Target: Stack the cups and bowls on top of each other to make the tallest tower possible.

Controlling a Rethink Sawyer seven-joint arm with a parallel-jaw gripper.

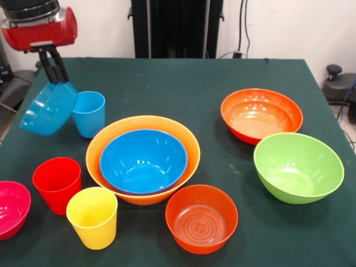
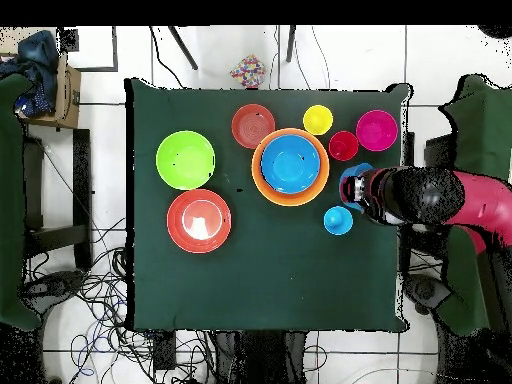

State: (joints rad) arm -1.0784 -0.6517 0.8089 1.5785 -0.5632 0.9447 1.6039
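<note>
The red arm reaches down at one side of the green tabletop [image 1: 222, 94]. Its hand [image 1: 55, 78] pinches the rim of the small light blue bowl [image 1: 47, 110], holding it tilted in the air beside the light blue cup [image 1: 89, 114]. The blue bowl [image 1: 143, 161] sits inside the big orange bowl [image 1: 189, 146] in the middle.

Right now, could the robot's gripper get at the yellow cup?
Probably not yet: the gripper is shut on the small light blue bowl, so it is occupied. Otherwise the yellow cup stands upright with nothing over it.

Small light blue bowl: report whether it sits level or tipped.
Tipped. The small light blue bowl hangs off the table, rim pinched by the gripper.
</note>
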